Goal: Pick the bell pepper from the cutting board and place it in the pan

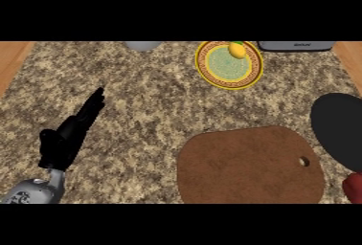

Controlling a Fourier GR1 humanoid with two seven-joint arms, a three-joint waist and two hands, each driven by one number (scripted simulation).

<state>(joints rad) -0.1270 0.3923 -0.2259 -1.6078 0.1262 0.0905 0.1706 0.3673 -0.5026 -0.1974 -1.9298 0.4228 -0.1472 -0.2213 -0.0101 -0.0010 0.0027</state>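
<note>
1. As it comes in from the lower left corner of the head view, the grey left forearm (35,190) is cut off by the lower edge, so only its last part shows.
2. The left hand (67,139) is open. Its black fingers are straight and point up and to the right, and the thumb stands out to the left. It holds nothing. It is over the bare counter (141,95), but I cannot tell if it touches the stone.
3. To the right of the hand and well apart from it lies the brown cutting board (247,165). It has rounded corners and a small hole (304,161) near its right side. The lower edge of the view cuts off its bottom part.
4. The bell pepper (354,187) is only a small red piece at the right edge, just beside the lower right corner of the board and not on it. Most of it is cut off, so its shape is hard to make out, and I cannot tell if something holds it.
5. The black pan (339,129) is just above the pepper, at the right edge. Only its left part shows. It is just beside the board, but I cannot tell if they touch.
6. Farther up is a yellow plate (225,67) with a green middle. A lemon (237,50) lies on its upper part.
7. At the top edge, a grey round thing (143,45) and a grey box (295,45) are cut off. I cannot tell what they are.
</note>
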